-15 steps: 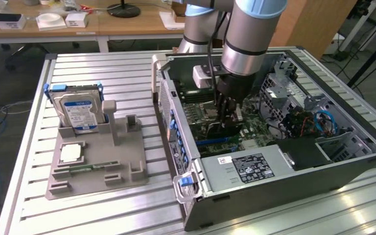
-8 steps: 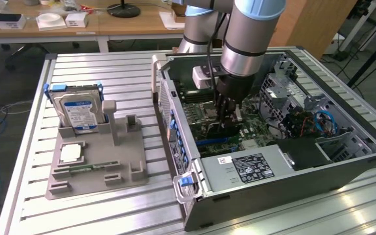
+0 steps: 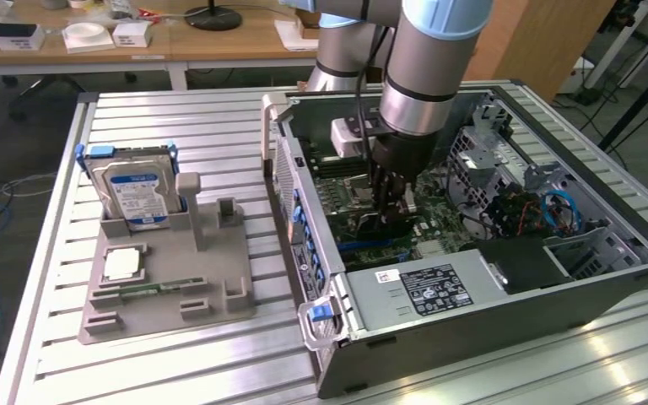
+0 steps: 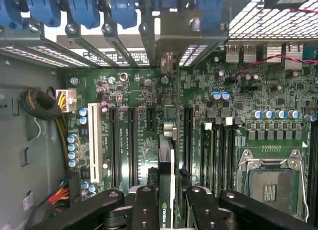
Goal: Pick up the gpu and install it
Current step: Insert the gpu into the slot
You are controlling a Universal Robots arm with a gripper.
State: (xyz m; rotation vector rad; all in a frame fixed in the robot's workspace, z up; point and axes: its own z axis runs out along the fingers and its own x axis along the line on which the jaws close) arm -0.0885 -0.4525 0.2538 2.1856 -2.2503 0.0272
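In the wrist view I see the gpu (image 4: 169, 158) edge-on, a thin card standing upright over the green motherboard (image 4: 248, 91). Its metal bracket end reaches the rear slot openings (image 4: 166, 58) of the case. My gripper (image 4: 171, 202) is shut on the card, with one black finger (image 4: 145, 207) on each side. In the exterior view my gripper (image 3: 390, 213) is lowered deep into the open computer case (image 3: 594, 287), just above the motherboard's expansion slots.
A grey parts holder (image 3: 166, 295) beside the case carries a silver hard drive (image 3: 135, 192), a processor (image 3: 121, 263) and a memory stick (image 3: 149, 289). Inside the case are the power supply (image 3: 437, 288), an empty processor socket (image 4: 271, 183), a white slot (image 4: 93, 140) and a cable bundle (image 4: 39, 103).
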